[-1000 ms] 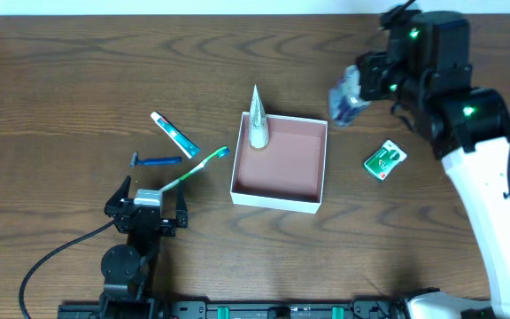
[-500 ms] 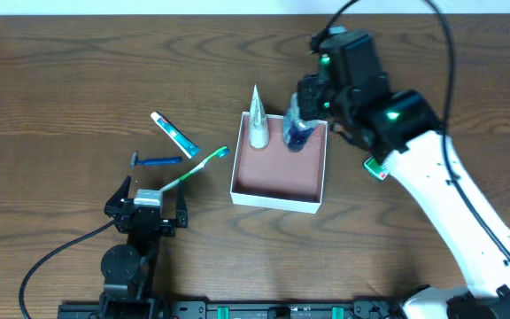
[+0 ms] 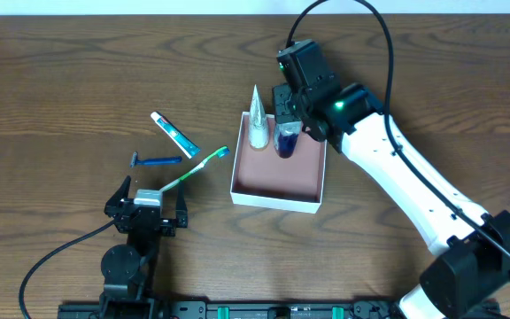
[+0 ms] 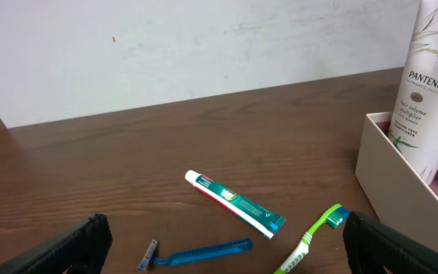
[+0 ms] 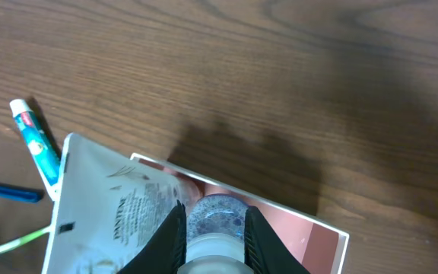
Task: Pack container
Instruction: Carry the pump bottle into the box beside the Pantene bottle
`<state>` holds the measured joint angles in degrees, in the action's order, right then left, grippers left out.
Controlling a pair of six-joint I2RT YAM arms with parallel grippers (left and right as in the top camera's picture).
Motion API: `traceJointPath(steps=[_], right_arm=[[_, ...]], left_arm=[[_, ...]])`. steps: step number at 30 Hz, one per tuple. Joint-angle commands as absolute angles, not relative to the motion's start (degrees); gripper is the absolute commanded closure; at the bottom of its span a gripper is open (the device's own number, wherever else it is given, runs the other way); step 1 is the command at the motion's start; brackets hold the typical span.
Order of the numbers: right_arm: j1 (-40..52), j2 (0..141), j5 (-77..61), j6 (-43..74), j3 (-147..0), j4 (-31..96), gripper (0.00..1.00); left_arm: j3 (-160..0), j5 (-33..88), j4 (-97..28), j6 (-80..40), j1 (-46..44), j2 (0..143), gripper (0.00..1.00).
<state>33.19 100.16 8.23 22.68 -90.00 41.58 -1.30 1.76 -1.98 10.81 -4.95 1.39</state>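
Overhead: bottle (image 3: 286, 140) at container's (image 3: 277, 203) far wall (beside tube (image 3: 257, 120)).

From the left wrist, can make out only a left corner of the container (image 4: 401, 183), cropped at the right edge. Same for the Pantene bottle (image 4: 432, 84), cropped on top too. Toothbrush (image 4: 314, 236) handle lost below. From the right wrist, only the end of the small blue bottle (image 5: 213, 228) between the right gripper (image 5: 214, 215) fingers, cropped below. Toothpaste (image 3: 174, 134) print unreadable from overhead.

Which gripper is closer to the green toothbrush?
Left. The left gripper sits by the toothbrush, at its handle end; the right gripper holds a bottle at the box.
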Motion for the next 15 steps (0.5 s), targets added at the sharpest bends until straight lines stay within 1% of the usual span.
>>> traceJointPath(steps=[1,15], right_arm=[[33.8,101.4,9.8,23.7,-91.1,40.4,0.95],[35.2,105.1,12.0,22.2,-91.0,37.4,0.95]], left_arm=[[-0.2,1.3,-4.0,11.6,-5.1,1.3,0.02],[-0.2,1.3,-4.0,11.6,-5.1,1.3,0.02]])
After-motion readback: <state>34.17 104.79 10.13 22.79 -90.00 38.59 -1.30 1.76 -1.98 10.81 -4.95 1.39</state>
